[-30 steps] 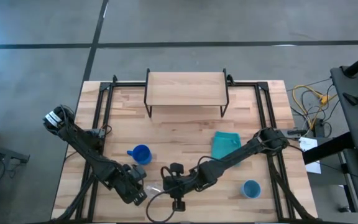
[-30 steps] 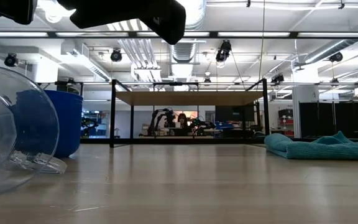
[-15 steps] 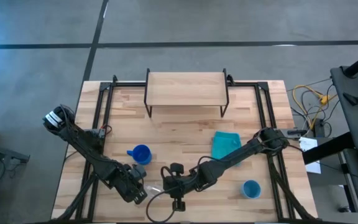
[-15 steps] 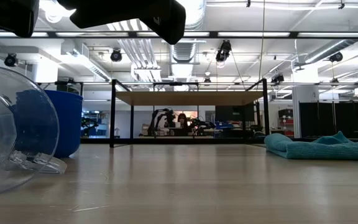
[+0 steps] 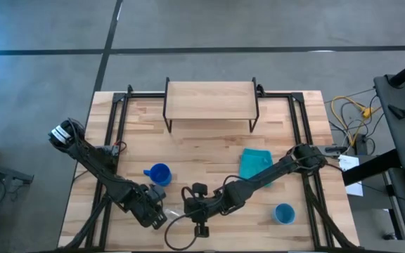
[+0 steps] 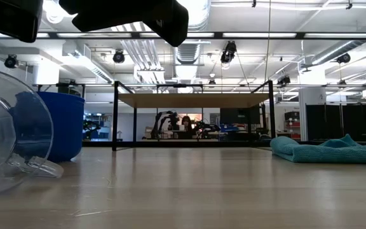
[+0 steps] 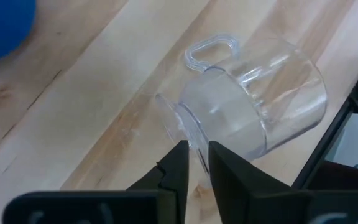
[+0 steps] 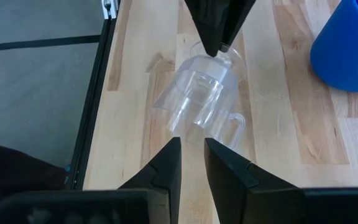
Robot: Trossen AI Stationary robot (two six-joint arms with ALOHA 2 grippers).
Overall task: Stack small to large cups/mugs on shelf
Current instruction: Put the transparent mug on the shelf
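The clear cup (image 5: 171, 212) lies on its side near the table's near edge, between my two grippers, with its handle (image 6: 38, 168) on the tabletop. My left gripper (image 5: 153, 216) is at the cup's narrow base end and is shut on it. My right gripper (image 5: 187, 206) stands near the cup's wide mouth (image 8: 188, 134), its fingers a narrow gap apart. The deep blue mug (image 5: 159, 174) stands upright just beyond them. The light blue cup (image 5: 284, 213) stands near the table's right near corner. The shelf (image 5: 209, 100) stands at the far edge on black legs. My left gripper pinches the flange at the clear cup's base end (image 7: 180, 127) between its two fingers, coming in from the table's left side. The cup lies on its side, mouth pointing away from this gripper. My right gripper's fingertips hover clear of the cup's mouth rim.
A teal folded cloth (image 5: 255, 163) lies right of centre, beside my right arm. Black frame rails (image 5: 118, 119) run along the table's left and right sides. Bare wood lies between the mug and the shelf. Cables (image 5: 350, 116) lie off the table's right edge.
The clear cup has slid a little toward the table's left edge, still on its side. My left gripper has barely moved.
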